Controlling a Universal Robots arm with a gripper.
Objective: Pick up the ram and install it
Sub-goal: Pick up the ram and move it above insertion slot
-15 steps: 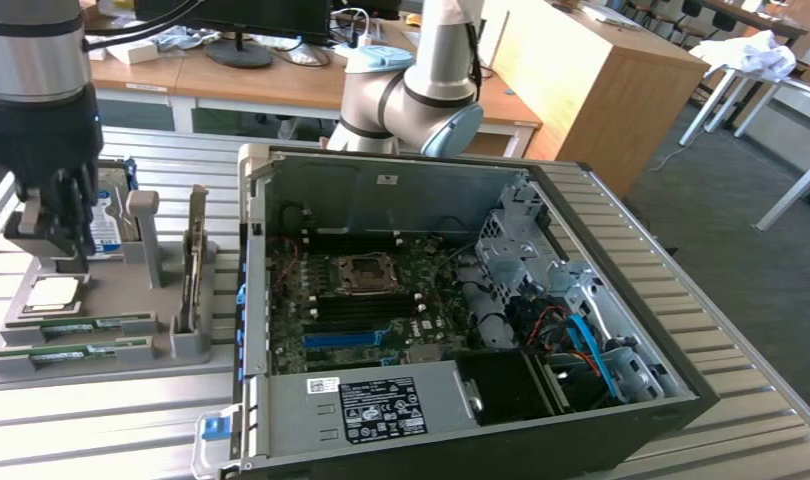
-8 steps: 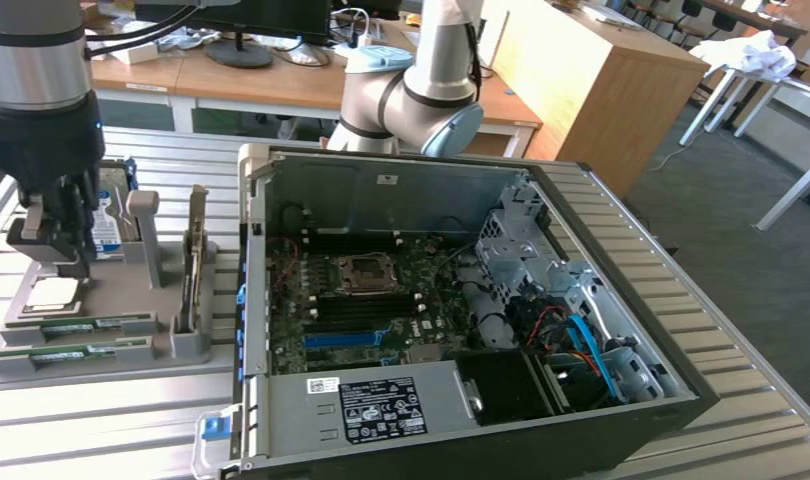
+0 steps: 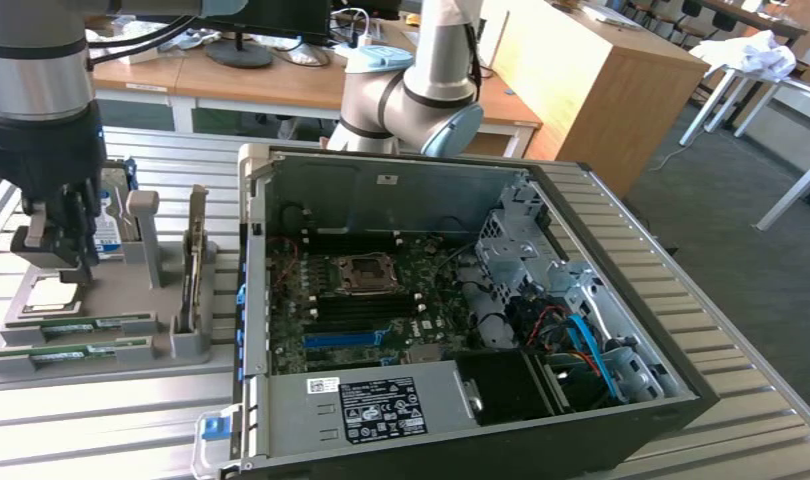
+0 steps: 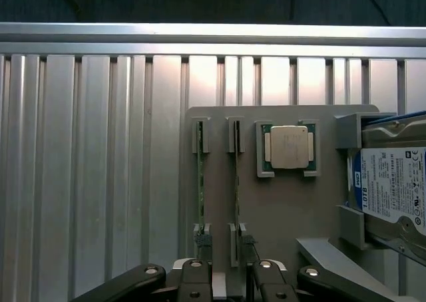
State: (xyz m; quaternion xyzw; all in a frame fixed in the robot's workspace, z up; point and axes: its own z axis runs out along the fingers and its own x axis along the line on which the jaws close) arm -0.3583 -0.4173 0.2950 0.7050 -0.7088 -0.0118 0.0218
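Ribbed aluminium table is carrying a grey holder at the exterior view's left, where two ram sticks are standing on edge in slots beside a processor and hard drive. The gripper is hanging above them, fingers spread, gripping nothing. Rightward, an open computer case is lying.
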